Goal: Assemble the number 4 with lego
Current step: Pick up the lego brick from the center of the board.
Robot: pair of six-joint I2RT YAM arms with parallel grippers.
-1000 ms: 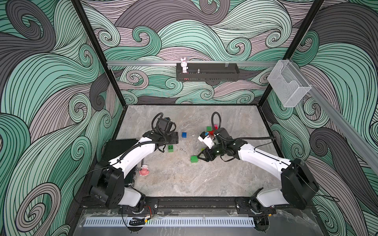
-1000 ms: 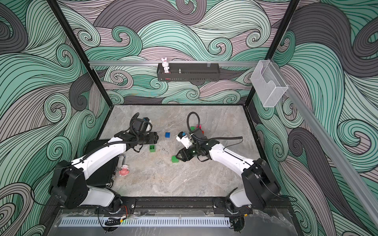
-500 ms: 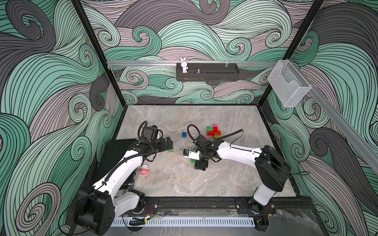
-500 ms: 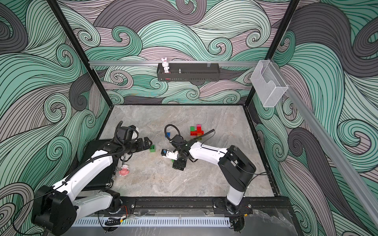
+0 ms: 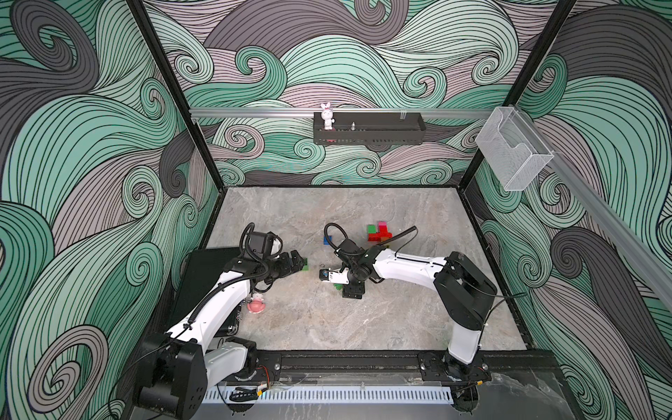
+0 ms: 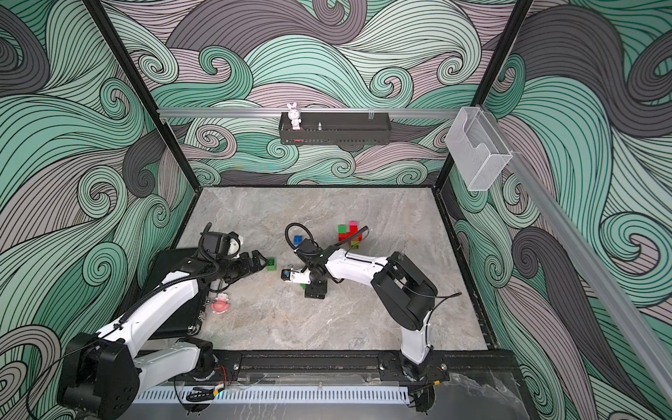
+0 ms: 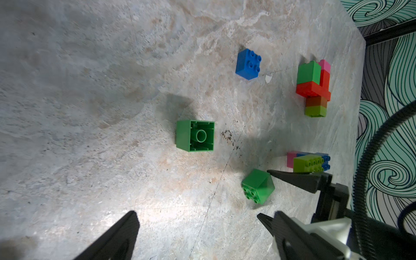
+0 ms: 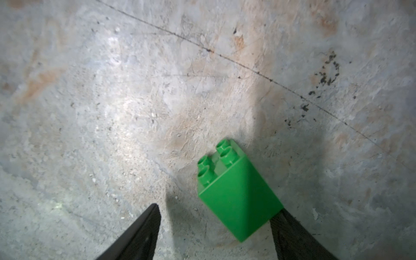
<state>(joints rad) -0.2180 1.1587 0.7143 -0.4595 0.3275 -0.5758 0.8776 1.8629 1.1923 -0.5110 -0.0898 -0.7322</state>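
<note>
Green lego brick [image 8: 238, 193] lies tipped on the tabletop [image 8: 112, 90], against one finger of my released right end effector [image 8: 218, 209]; left end effector [image 7: 195, 215] released too. I'd centre before clenching.

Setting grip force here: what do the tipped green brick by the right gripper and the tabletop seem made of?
Green brick: probably hard moulded plastic, smooth with a faint sheen; uniform colour, crisp edges and moulded studs point to it.
Tabletop: grey veined stone or a stone-print laminate, matt, with tan patches; the pictures cannot settle which.
</note>
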